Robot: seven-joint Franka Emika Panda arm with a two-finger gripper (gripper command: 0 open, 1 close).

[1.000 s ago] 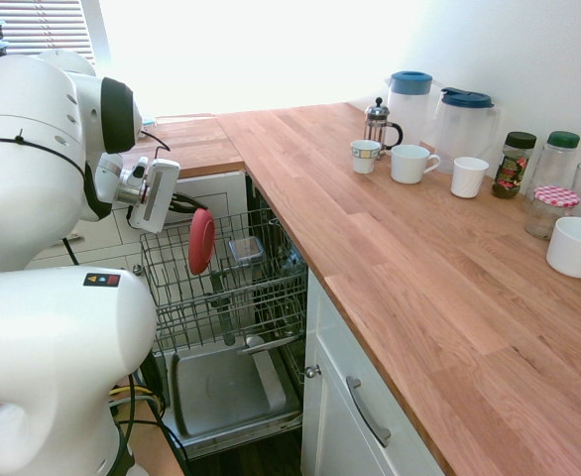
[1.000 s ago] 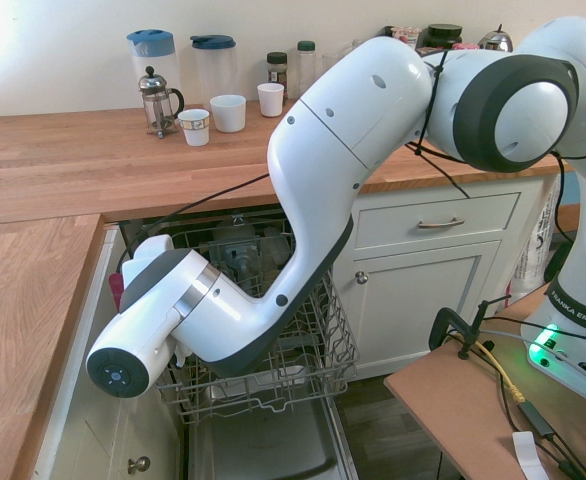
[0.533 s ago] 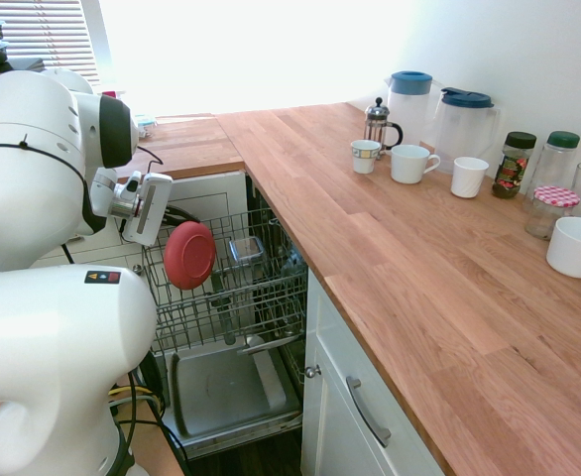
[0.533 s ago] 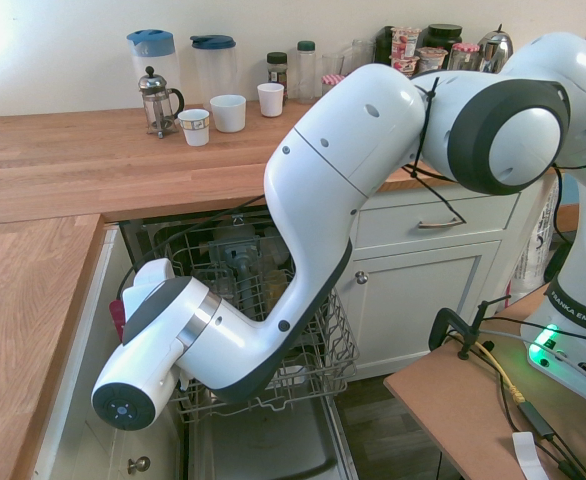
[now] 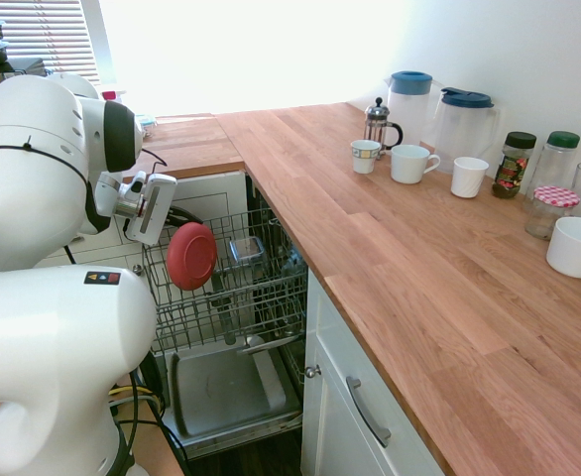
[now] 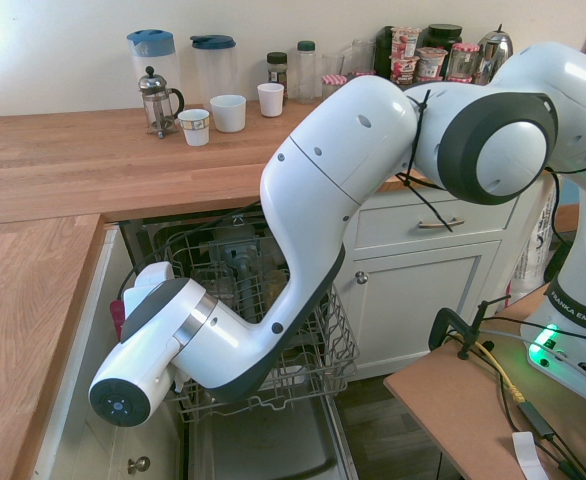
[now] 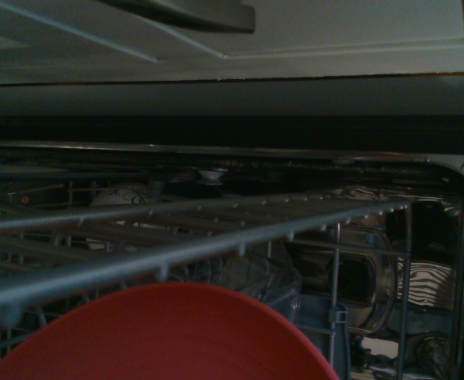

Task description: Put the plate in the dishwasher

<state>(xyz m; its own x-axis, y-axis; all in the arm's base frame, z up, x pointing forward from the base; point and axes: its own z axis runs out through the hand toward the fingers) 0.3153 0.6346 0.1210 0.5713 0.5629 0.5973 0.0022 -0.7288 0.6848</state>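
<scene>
Gripping plate [image 5: 191, 255] | fingers [image 5: 174, 220] closed on its rim | over dishwasher rack [image 5: 261, 297]

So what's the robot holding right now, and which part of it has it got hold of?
It holds the red plate by the rim, on the edge nearest the wrist, with the rest of the plate sticking out over the dishwasher rack. The fingers themselves are hidden.

1. We read "FRANKA EMIKA" in white capitals on the dark band around the base of the arm [image 6: 581, 318], at the right edge of the second exterior view; the letters run slanting along the base.
2. On the jars and bottles at the back of the worktop [image 5: 390, 228] we see labels, but their print is too small for us to read.
</scene>
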